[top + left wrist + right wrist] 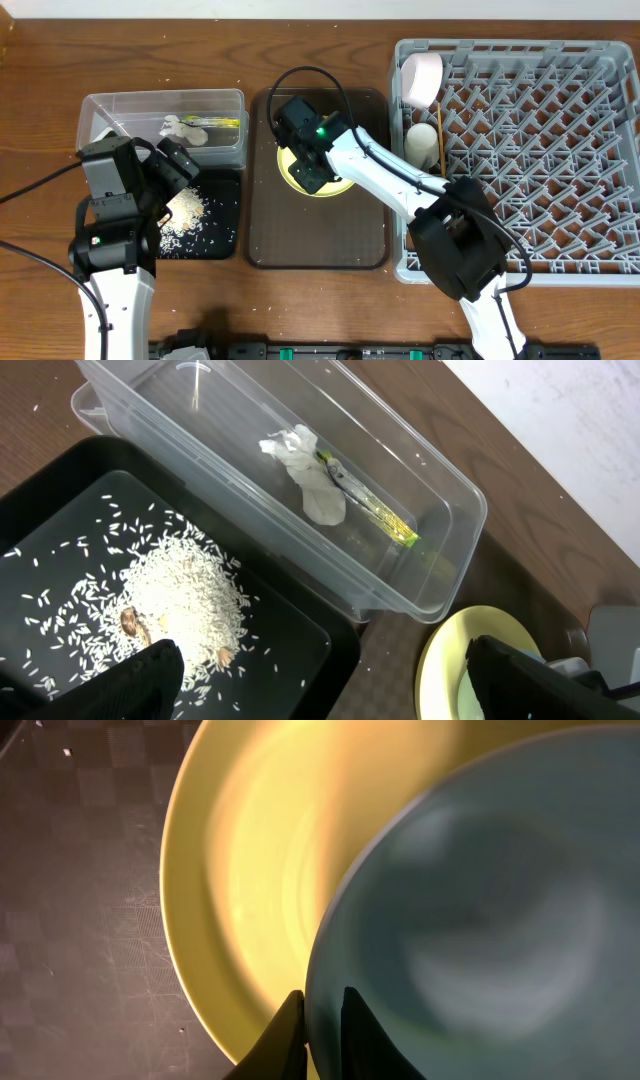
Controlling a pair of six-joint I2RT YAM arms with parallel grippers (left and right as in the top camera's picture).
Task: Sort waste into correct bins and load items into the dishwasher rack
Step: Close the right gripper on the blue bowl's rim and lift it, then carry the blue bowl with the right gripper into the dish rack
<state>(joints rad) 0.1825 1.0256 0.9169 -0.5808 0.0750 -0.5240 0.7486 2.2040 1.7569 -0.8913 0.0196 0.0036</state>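
two fingers of the right gripper (322, 1005) clamp the rim of the round light blue bowl (480, 920), seated on the round yellow plate (250, 870). we advise a straight, level lift so the plate is not dragged along. the left gripper (322, 650) has its fingers wide apart, empty.

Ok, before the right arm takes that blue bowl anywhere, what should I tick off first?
1. Right gripper shut on the light blue bowl: ok, one finger on each side of the rim.
2. Bowl lifted clear of the yellow plate: cannot tell.
3. Free pegs in the dishwasher rack: ok, the white bowl and cream cup sit at its left edge and the rest looks free.
4. Left gripper out of the way: ok, open over the black tray.
5. Waste sorted: ok, the tissue and wrapper are in the clear tub and the rice is in the tray.
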